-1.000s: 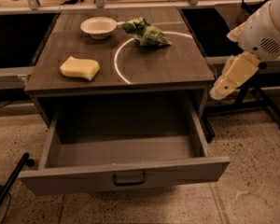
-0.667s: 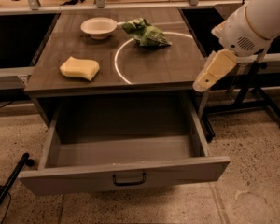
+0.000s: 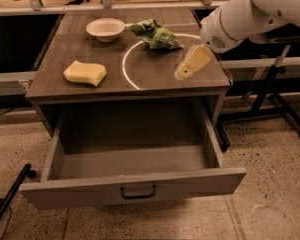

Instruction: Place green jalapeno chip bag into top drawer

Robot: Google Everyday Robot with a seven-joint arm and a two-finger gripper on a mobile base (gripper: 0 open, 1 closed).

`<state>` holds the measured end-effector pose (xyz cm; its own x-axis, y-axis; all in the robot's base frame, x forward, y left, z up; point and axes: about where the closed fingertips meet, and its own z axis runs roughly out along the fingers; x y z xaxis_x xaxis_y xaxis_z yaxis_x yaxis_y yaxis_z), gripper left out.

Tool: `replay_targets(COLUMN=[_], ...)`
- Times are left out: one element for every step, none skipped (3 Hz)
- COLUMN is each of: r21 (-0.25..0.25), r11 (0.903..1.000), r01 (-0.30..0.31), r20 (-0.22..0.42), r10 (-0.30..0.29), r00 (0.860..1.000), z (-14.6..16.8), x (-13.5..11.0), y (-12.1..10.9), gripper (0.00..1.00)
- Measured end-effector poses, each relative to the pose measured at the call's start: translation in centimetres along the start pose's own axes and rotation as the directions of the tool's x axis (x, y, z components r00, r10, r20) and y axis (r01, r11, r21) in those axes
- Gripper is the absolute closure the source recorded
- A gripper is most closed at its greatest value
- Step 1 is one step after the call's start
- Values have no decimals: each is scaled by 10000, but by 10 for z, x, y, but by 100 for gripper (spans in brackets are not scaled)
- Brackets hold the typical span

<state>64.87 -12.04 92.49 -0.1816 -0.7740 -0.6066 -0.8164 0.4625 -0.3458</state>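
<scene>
The green jalapeno chip bag (image 3: 156, 34) lies crumpled on the far part of the cabinet top, right of the white bowl. The top drawer (image 3: 135, 189) is pulled wide open below, empty inside, with a dark pull handle at the centre of its front panel. My gripper (image 3: 192, 64) hangs from the white arm over the right side of the cabinet top. It is in front of and to the right of the bag, apart from it, and holds nothing.
A white bowl (image 3: 105, 29) sits at the back of the cabinet top (image 3: 60, 54). A yellow sponge (image 3: 85, 73) lies at front left. A white arc is marked on the top. Dark metal stand legs (image 3: 272, 99) are on the floor at right.
My arm and gripper have moved left, from beside the cabinet's right edge to above its top, closer to the chip bag. The bag, bowl, sponge and drawer have not moved.
</scene>
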Motion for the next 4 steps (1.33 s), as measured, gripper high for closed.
replay_targets(r21=[1,134,358,751], r11=[10000,9997,9982,9951], r01=[-1,-225,-486,-642], r20=[2,314,762,801], r10=[1,221,458,582], r00=[10000,9993,9960,9951], z=[0,12,31,52], x=[0,-4,-11,-19], y=[0,-10,-29,-47], gripper=[0,0,0,0])
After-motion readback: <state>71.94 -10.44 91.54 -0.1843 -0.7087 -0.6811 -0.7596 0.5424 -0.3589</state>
